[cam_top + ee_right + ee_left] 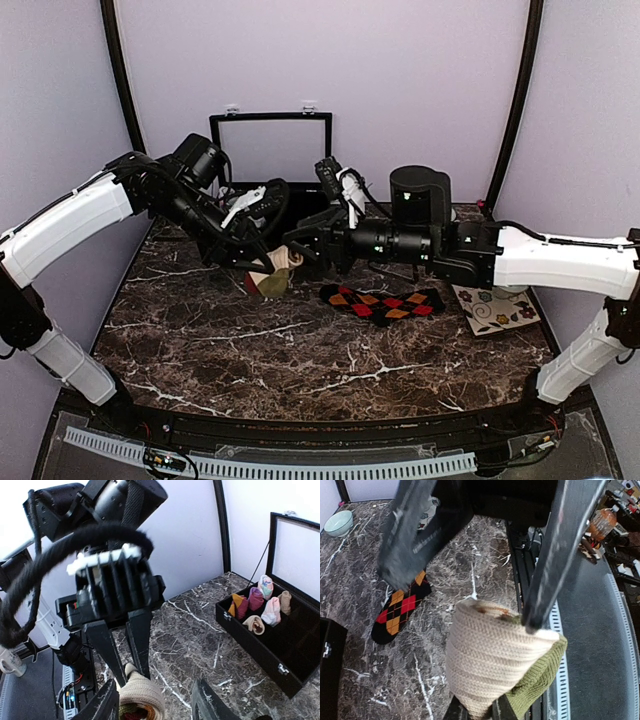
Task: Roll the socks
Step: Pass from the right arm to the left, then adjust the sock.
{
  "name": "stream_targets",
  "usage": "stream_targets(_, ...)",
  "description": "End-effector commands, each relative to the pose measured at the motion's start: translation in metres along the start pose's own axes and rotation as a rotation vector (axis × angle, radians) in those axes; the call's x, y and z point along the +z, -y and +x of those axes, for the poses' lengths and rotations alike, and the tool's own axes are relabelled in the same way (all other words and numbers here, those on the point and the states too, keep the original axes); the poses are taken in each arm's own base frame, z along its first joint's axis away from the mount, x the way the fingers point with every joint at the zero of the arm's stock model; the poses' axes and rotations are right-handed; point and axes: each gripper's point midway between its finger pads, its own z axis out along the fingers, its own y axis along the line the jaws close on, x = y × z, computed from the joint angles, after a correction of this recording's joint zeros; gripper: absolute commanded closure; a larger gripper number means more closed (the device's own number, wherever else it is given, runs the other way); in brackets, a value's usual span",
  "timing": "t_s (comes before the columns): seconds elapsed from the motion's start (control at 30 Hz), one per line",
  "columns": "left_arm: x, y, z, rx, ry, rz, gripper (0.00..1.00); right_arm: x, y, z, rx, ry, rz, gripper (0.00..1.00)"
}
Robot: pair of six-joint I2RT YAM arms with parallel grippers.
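Note:
The cream striped sock [490, 660] is wound into a roll with its green cuff [540, 680] sticking out. It hangs just above the marble near the table's middle [278, 272]. My left gripper [479, 711] is shut on the roll's lower end. My right gripper [155, 700] is open, its fingers [560, 555] spread on either side of the roll's top, one tip touching the cloth. A black sock with red-orange argyle diamonds [383, 302] lies flat to the right, also seen in the left wrist view [400, 610].
A black box [260, 655] with its lid [270, 148] raised stands at the back and holds several small sock rolls [255, 600]. A flower-patterned card [495, 308] lies at the right edge. A pale bowl [337, 522] sits beyond the argyle sock.

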Motion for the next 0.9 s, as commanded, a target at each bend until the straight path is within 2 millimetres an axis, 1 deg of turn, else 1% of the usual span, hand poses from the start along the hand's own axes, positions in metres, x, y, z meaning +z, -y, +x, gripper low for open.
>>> stream_targets(0.0, -0.012, 0.028, -0.017, -0.083, 0.086, 0.142, 1.0, -0.006, -0.039, -0.011, -0.051, 0.079, -0.145, 0.52)
stream_targets(0.13, -0.009, 0.026, -0.012, -0.082, 0.075, 0.145, 1.0, 0.006, -0.05, 0.001, -0.06, 0.033, -0.168, 0.54)
stream_targets(0.27, -0.007, 0.025, -0.009, -0.071, 0.059, 0.136, 1.0, 0.009, -0.055, 0.006, -0.07, 0.026, -0.182, 0.56)
stream_targets(0.37, -0.006, 0.023, -0.003, -0.065, 0.04, 0.123, 1.0, 0.009, -0.053, 0.015, -0.065, -0.015, -0.174, 0.57)
stream_targets(0.43, -0.004, 0.019, 0.003, -0.055, 0.018, 0.096, 1.0, 0.008, -0.051, 0.019, -0.07, -0.041, -0.163, 0.59)
stream_targets(0.57, -0.002, 0.001, 0.014, -0.035, -0.028, -0.009, 1.0, 0.013, -0.033, 0.038, -0.084, -0.157, -0.067, 0.61)
stream_targets(0.67, -0.004, -0.003, 0.012, -0.024, -0.021, -0.048, 1.0, 0.013, -0.027, 0.047, -0.07, -0.199, -0.044, 0.61)
stream_targets(0.73, -0.005, 0.001, 0.01, -0.017, -0.006, -0.026, 1.0, 0.013, -0.027, 0.051, -0.066, -0.211, -0.043, 0.62)
stream_targets(0.8, -0.007, 0.012, 0.006, -0.014, 0.012, 0.03, 1.0, 0.013, -0.028, 0.055, -0.068, -0.213, -0.053, 0.62)
stream_targets(0.87, -0.008, 0.021, 0.003, -0.012, 0.027, 0.079, 1.0, 0.012, -0.032, 0.054, -0.074, -0.196, -0.083, 0.61)
